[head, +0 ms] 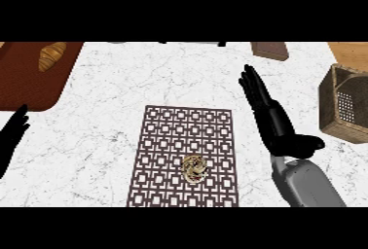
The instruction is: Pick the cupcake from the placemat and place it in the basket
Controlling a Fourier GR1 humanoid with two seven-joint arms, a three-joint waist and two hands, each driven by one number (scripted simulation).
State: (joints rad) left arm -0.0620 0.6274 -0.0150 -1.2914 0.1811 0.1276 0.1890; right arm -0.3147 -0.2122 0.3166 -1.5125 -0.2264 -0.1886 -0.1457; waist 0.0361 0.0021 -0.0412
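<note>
1. Cupcake (194,168) sits on the lattice-patterned placemat (179,124), in its lower half and a little right of its middle, touched by neither hand.
2. The right hand (277,121) hovers just beside the placemat's right edge, above and to the right of the cupcake. Its fingers are straight and released, pointing toward the far side of the counter, with the thumb sticking out to the right. It holds nothing.
3. The grey right forearm (309,187) comes in from the lower right, between the placemat and the basket.
4. The basket (343,127), woven and brown, stands at the right edge, well apart from the cupcake. The right hand and a strip of white marble counter (144,78) lie between the two.
5. The left hand (13,130) rests at the left edge, fingers straight and relaxed, holding nothing, well apart from the placemat.
6. A dark brown mat (28,82) lies at the far left corner with a croissant (50,55) on it.
7. A small brown block (271,50) lies at the far edge, beyond the right hand's fingertips.
</note>
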